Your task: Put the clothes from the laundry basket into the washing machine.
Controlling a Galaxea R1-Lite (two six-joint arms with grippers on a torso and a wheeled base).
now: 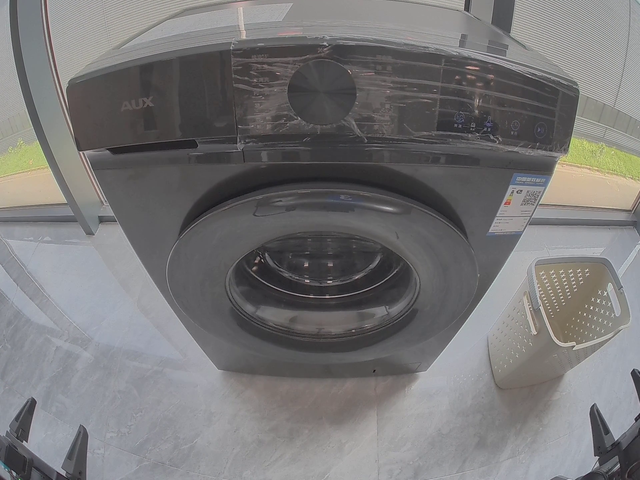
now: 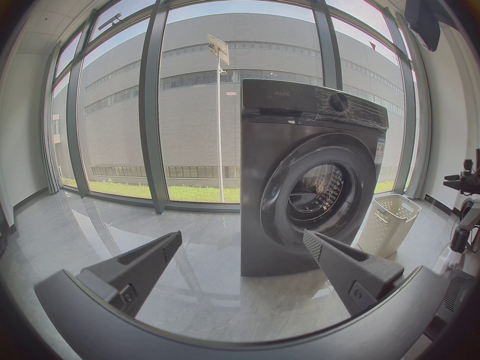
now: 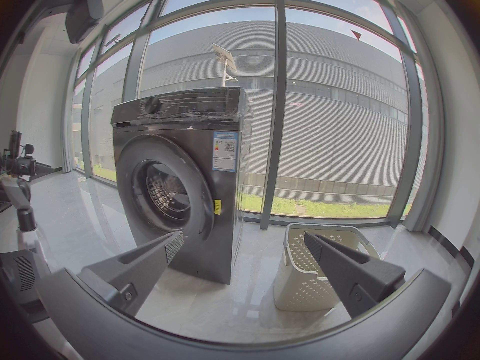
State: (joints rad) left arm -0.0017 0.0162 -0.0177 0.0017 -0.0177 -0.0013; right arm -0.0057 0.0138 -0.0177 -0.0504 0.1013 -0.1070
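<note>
The grey front-loading washing machine (image 1: pixel 320 168) is seen on the tiled floor (image 1: pixel 200 421) with its round glass door (image 1: pixel 322 281) shut. The cream perforated laundry basket (image 1: pixel 520 348) is set upright just beside the machine's right front corner. The left gripper (image 1: pixel 55 416) and the right gripper (image 1: pixel 615 391) are held low before the machine, fingers spread wide, nothing grasped.

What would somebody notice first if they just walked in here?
The big dark grey front-loading washing machine stands right in the middle, before tall windows, its round glass door shut. On the robot's right of it, a cream perforated plastic laundry basket sits on the glossy grey tiled floor, with no clothes showing inside.
</note>
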